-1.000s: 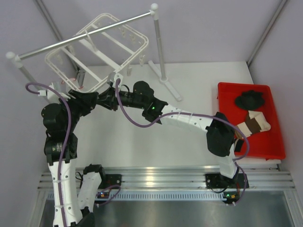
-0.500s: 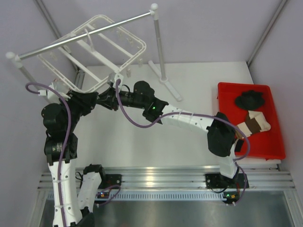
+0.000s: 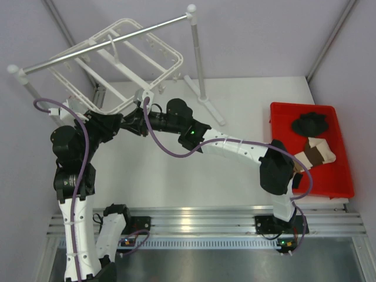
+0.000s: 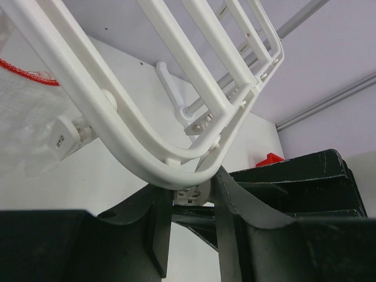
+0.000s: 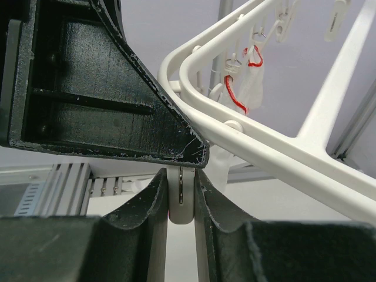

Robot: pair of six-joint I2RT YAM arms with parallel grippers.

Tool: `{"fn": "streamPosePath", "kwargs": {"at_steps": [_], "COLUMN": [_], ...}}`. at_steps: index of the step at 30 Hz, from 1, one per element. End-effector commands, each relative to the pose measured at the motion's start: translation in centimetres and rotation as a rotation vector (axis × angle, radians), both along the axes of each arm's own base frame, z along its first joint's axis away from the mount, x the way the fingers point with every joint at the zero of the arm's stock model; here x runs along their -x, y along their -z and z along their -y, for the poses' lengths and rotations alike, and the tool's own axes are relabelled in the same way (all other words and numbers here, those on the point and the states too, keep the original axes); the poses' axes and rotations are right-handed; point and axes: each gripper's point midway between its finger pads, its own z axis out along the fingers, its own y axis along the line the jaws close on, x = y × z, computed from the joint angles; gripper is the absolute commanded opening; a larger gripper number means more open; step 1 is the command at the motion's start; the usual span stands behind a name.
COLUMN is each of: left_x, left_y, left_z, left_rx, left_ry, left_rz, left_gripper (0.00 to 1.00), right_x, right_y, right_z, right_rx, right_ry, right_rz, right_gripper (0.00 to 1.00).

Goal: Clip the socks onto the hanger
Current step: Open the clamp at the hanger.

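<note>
The hanger [image 4: 108, 126] hangs tilted from the grey rail [image 3: 106, 42] at about 10 o'clock over the white table [image 3: 252, 100], and both arms meet at its lowest corner. In the left wrist view, the left gripper [image 4: 191, 191] has its jaws drawn in around the upper part of the corner clip [image 5: 180, 208], which fills the gap between them, just under the frame's curved rim. In the right wrist view, the right gripper [image 5: 180, 176] is clenched on the lower part of the same clip, pinching it between both fingers. The tip of the left gripper's finger sits directly above, at 12 o'clock. At 3 o'clock on the table, well apart from the hanger, a bunched black sock [image 3: 311, 123] lies in the red bin [image 3: 341, 170]. A brown-and-cream fabric piece [image 3: 317, 154] lies just beside it at 6 o'clock.
</note>
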Motion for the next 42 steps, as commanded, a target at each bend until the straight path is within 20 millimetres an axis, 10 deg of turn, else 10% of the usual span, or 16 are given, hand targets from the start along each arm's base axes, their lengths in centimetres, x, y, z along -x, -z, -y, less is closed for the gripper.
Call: {"fn": "streamPosePath", "kwargs": {"at_steps": [1,30,40,42], "left_x": [-0.3,-0.7,-0.8,-0.8], "left_y": [-1.6,0.5,0.3,0.3], "left_z": [-0.9,0.2,0.0,0.0], "left_rx": [-0.073,-0.068,-0.071,-0.060], "left_ry": [-0.032,0.049,0.036,0.032], "left_rz": [0.055,0.011,0.016,0.011], "left_gripper": [0.34,0.52,0.11,0.00], "right_x": [1.8,1.7,1.6,1.6], "right_y": [-4.4,-4.3,-4.0,-4.0], "right_z": [1.2,0.7,0.8,0.9], "right_rx": [-0.049,-0.040,-0.030,-0.029], "right_ry": [-0.063,-0.067,-0.064,-0.062], "right_rz": [0.039,0.041,0.034,0.031], "right_gripper": [0.00,0.00,0.00,0.13]}}
